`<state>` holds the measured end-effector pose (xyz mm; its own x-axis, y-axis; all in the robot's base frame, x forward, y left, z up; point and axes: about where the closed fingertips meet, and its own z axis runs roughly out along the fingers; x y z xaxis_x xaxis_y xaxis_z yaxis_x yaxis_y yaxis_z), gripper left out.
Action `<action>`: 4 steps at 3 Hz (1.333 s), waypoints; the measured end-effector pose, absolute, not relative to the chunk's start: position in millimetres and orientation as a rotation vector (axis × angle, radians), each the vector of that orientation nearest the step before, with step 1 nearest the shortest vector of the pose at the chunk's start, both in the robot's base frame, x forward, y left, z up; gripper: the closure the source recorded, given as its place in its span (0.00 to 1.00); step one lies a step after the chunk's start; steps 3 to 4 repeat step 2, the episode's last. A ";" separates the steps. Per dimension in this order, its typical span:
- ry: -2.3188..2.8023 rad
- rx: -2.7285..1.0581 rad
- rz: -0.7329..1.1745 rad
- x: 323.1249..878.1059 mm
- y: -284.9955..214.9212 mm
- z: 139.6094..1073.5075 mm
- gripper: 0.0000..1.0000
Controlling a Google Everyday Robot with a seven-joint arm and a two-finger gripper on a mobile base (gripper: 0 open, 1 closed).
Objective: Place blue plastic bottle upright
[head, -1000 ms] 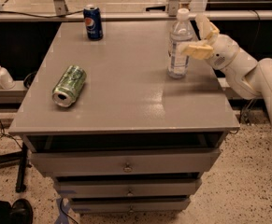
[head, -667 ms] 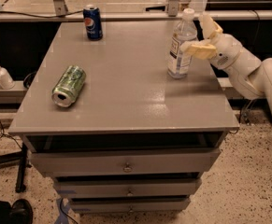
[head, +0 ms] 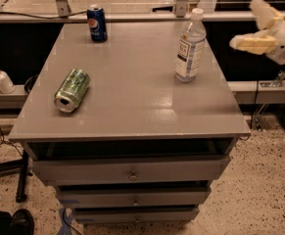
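Sitting far left: one small white pump bottle (head: 0,77), on a ledge beside the cabinet (not on the tabletop).
Cans: two; a green can (head: 72,89) lying on its side near the left edge, and a Pepsi can (head: 97,23) upright at the back.
Drawers (head: 132,170): three, stacked under the grey tabletop (head: 132,106).
Task item: one blue plastic bottle (head: 189,47), upright, right of centre, white cap on.
End effector: one gripper (head: 247,26), in the air past the right edge, apart from the bottle, fingers spread wide, holding nothing.
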<state>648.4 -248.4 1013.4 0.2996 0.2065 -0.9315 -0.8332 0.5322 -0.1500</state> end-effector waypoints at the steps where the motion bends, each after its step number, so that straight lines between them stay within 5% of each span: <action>1: 1.138 -0.780 0.660 609.4 -309.3 1038.6 0.00; 4: 1.143 -0.791 0.657 608.1 -312.0 1039.8 0.00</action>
